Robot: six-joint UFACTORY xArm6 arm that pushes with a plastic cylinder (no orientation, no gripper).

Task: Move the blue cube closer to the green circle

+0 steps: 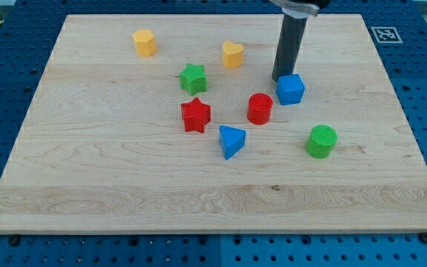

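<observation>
My tip (281, 79) is the bottom end of a straight dark rod, and it sits on the pale wooden board (124, 185) just beside the small blue cube block (290, 89), on the cube's upper left side, so close that it looks like it is touching. The rod has no jaws or claws, so it holds nothing; it can only push. The blue cube is the thing to find everything else by. The round green cylinder block (322, 141), the green circle in the task, is lower and a bit to the view's right of the cube, apart from it with bare wood between them. A red cylinder block (259, 108) is near the cube on its lower left. A blue triangle block (231, 140) lies further down and left. A red star block (196, 115) and a green star block (193, 78) are well to the cube's left. A yellow heart block (233, 54) is up and left, and 1 more yellow block (144, 42) is far off to the upper left. I think the push is just starting. Next, my tip should slide down and to the right, staying behind the cube so it does not slip off sideways
</observation>
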